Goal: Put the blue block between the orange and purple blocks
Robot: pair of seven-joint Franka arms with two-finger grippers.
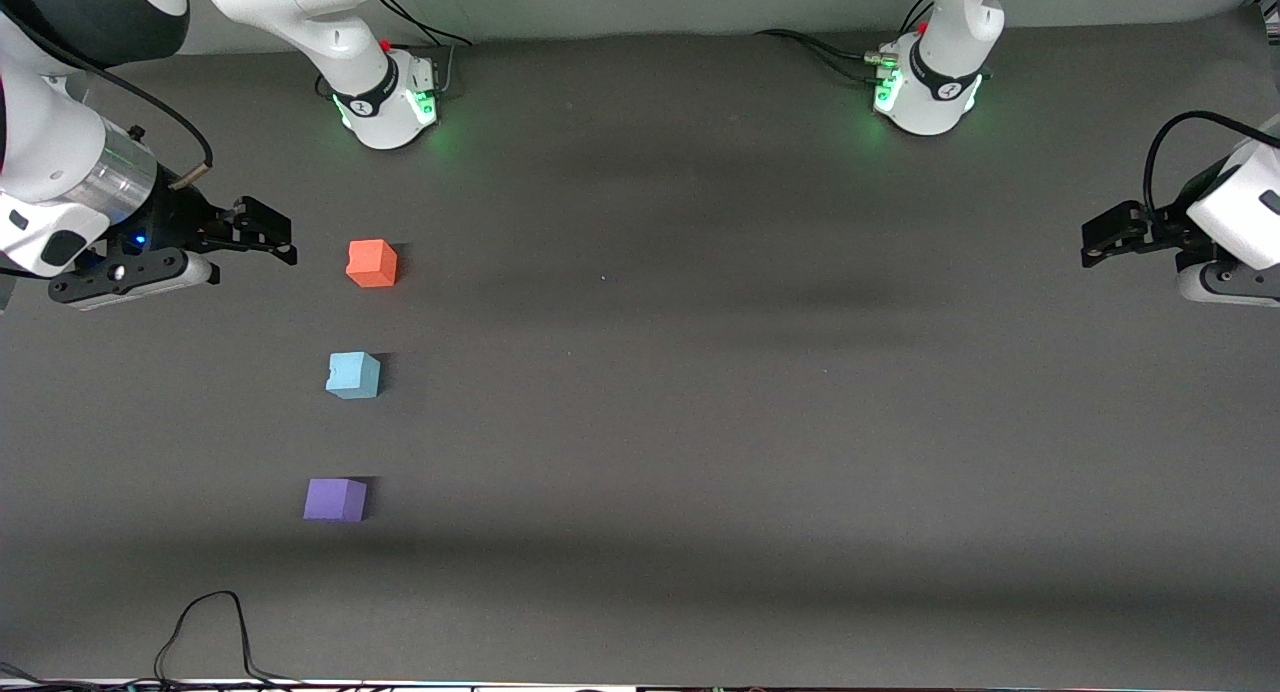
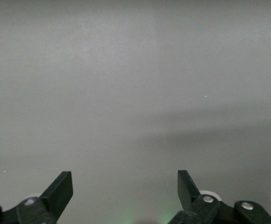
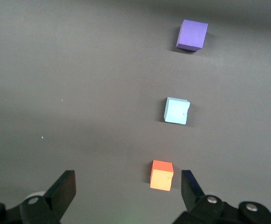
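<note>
Three cubes sit in a row on the table [image 1: 700, 372], toward the right arm's end. The blue block [image 1: 353, 375] lies between the other two, apart from both: the orange block [image 1: 372, 263] is farther from the front camera than it, the purple block [image 1: 335, 499] nearer. The right gripper [image 1: 262, 234] hangs over the table beside the orange block, up and away from the blue one, fingers spread and empty. The left gripper [image 1: 1108, 240] waits well apart at the left arm's end, fingers [image 2: 58, 193] spread wide over bare table.
</note>
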